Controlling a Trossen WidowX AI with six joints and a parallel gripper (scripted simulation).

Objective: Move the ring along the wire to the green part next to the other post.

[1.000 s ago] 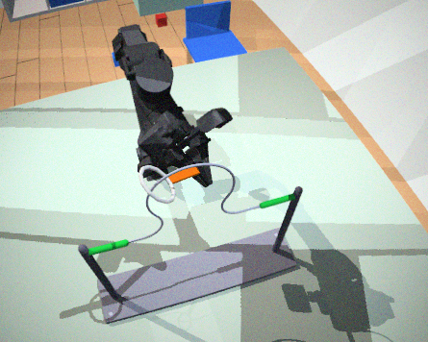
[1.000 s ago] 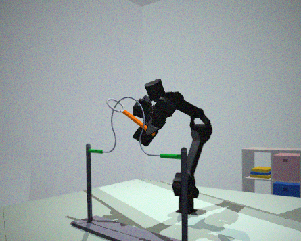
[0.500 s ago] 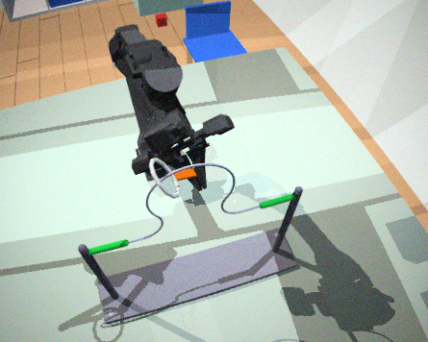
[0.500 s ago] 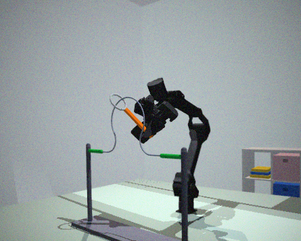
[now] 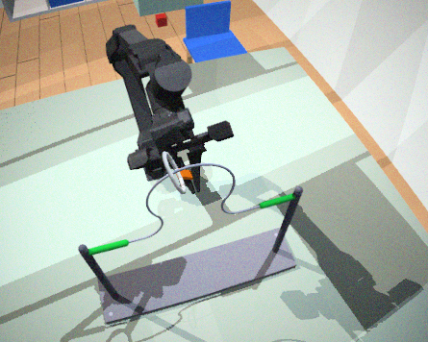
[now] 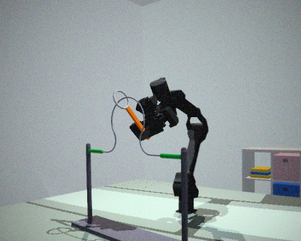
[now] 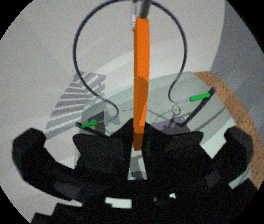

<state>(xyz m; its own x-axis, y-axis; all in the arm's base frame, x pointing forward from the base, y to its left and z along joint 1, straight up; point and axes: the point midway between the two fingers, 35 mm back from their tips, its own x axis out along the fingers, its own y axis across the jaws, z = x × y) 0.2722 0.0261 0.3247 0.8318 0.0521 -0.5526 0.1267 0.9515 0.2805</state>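
The thin grey wire [image 5: 151, 193] [image 6: 113, 128] [image 7: 78, 45] runs in loops between two dark posts [image 5: 95, 270] [image 5: 287, 225] on a grey base plate [image 5: 202, 279]. It has a green part at the left post [image 5: 108, 247] [image 6: 95, 151] and a green part at the right post [image 5: 276, 202] [image 6: 170, 156]. The ring [image 5: 165, 162] [image 6: 121, 90] sits around the wire's high middle arch, far from both green parts. I cannot tell whether it touches the wire. My gripper [image 5: 191, 179] [image 6: 142, 130] [image 7: 135, 120] is shut on the orange handle [image 5: 187, 174] [image 6: 134, 118] [image 7: 141, 75] at its lower end.
A blue chair-like block [image 5: 212, 29] and a red cube [image 5: 161, 19] stand on the wooden floor behind the table. A shelf with coloured boxes [image 6: 277, 169] stands at the far right. The table's right edge runs well away from the right post.
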